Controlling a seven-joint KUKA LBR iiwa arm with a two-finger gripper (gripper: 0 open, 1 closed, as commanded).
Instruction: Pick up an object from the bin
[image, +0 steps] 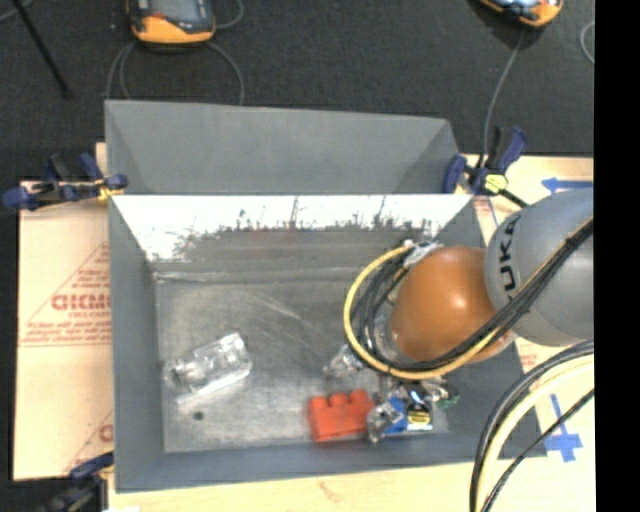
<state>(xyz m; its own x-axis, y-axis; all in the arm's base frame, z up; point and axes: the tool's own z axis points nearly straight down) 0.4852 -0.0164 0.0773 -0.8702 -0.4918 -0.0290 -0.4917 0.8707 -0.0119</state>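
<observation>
My gripper (380, 405) is low over the bin's near right corner, largely covered from above by the arm's orange dome. A red toy brick (335, 416) with studs on top lies on the bin floor right beside the gripper, on its left, near the front wall. A small blue and green piece (410, 420) shows just right of the brick under the gripper; whether it is a loose thing I cannot tell. Nothing can be seen held.
A clear crumpled plastic piece (208, 362) lies on the floor at the left, well away from the gripper. The arm with its cables comes in over the right rim and hides the right part of the floor.
</observation>
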